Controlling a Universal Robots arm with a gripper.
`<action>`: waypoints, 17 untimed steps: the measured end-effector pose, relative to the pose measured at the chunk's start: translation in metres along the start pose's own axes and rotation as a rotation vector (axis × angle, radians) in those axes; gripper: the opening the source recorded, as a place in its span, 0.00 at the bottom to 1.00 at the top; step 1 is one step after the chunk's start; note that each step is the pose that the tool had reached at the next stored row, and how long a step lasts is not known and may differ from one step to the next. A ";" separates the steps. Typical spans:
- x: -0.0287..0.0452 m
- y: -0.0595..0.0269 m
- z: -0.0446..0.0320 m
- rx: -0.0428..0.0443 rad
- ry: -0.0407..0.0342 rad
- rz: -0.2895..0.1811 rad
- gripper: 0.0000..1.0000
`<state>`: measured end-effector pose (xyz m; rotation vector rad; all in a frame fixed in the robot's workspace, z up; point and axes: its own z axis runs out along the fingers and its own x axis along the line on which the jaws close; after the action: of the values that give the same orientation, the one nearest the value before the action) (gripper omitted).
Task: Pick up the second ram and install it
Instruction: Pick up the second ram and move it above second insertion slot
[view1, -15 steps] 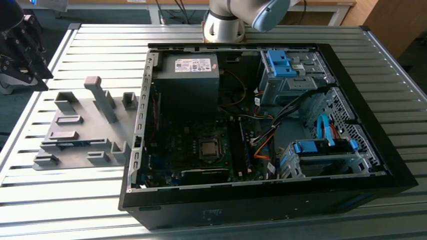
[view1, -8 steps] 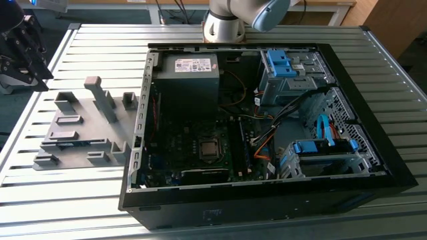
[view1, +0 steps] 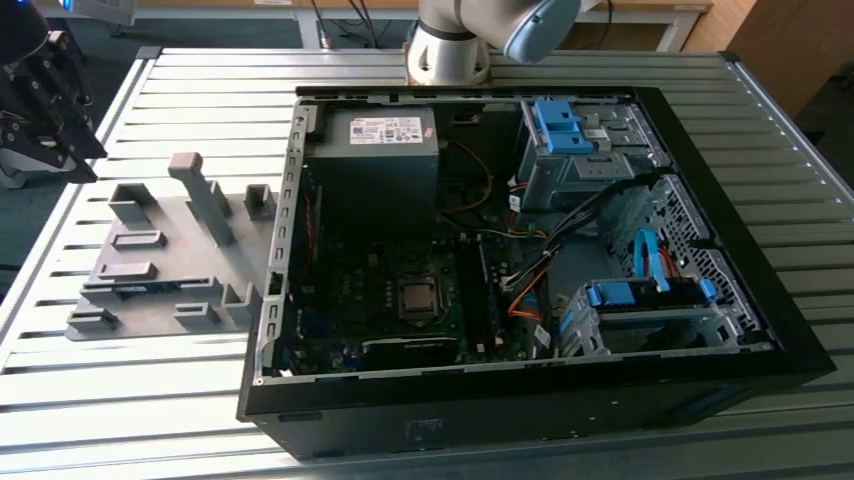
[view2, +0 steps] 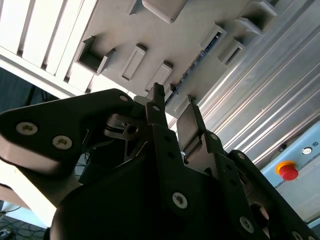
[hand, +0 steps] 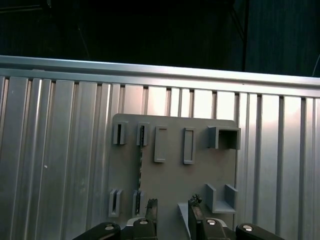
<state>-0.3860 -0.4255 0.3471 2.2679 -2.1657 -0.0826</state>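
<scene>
First wrist view: hand (hand: 172, 202), fingers apart and empty, well above and off to one side of the second ram (hand: 141, 167) (edge-up in its fixture (view1: 180, 275), nine o'clock from the case (view1: 534, 420) in the exterior view). Pick-up stage, apparently; the grasp calls for straddling the stick.

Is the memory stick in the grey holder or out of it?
In. The memory stick stands on edge between blocks of the grey holder; the open tool holds nothing.
</scene>
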 end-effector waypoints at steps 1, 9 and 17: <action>0.0001 0.0000 0.0008 0.0000 0.0000 0.000 0.38; 0.0003 0.0015 0.0085 0.0005 -0.0007 0.021 0.38; 0.0003 0.0043 0.0102 0.0005 -0.0007 0.021 0.38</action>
<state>-0.3907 -0.4256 0.3370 2.2450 -2.1898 -0.0828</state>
